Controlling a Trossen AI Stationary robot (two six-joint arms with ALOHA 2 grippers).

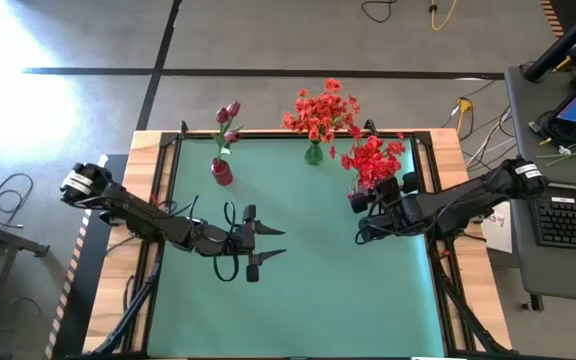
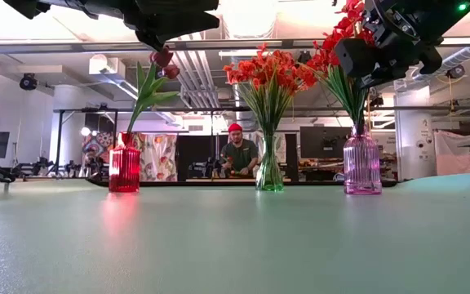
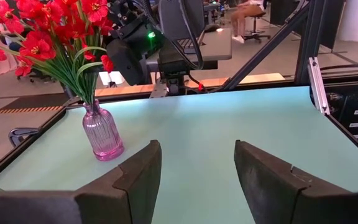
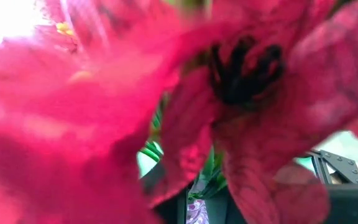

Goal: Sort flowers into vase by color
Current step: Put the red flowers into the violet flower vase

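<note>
From above, three vases stand along the far edge of the green table (image 1: 298, 290): a red vase (image 1: 222, 172) with dark magenta buds (image 1: 230, 110), a green vase (image 1: 313, 154) with orange-red sprays (image 1: 322, 108), and, to the right, bright red clusters (image 1: 373, 160) that hide their own vase. The left gripper (image 1: 265, 251) hovers over the middle of the mat with its fingers partly open and nothing between them. The right gripper (image 1: 366, 205) sits right against the bright red clusters.

At table height, the red vase (image 2: 124, 169), the green vase (image 2: 269, 172) and a pink ribbed vase (image 2: 362, 164) stand in a row, well apart. The right gripper (image 2: 357, 57) hangs among the red blooms above the pink vase — its jaws are closed, though whether they pinch a stem cannot be told. A person sits in the room behind.

From the left wrist, both dark fingers (image 3: 135, 180) stand apart over bare mat, with the pink vase (image 3: 102, 134) and its red clusters (image 3: 48, 31) ahead, and the right arm's gripper beside the blooms.

From the right wrist, red petals (image 4: 104, 112) fill almost everything — the fingers are hidden.
</note>
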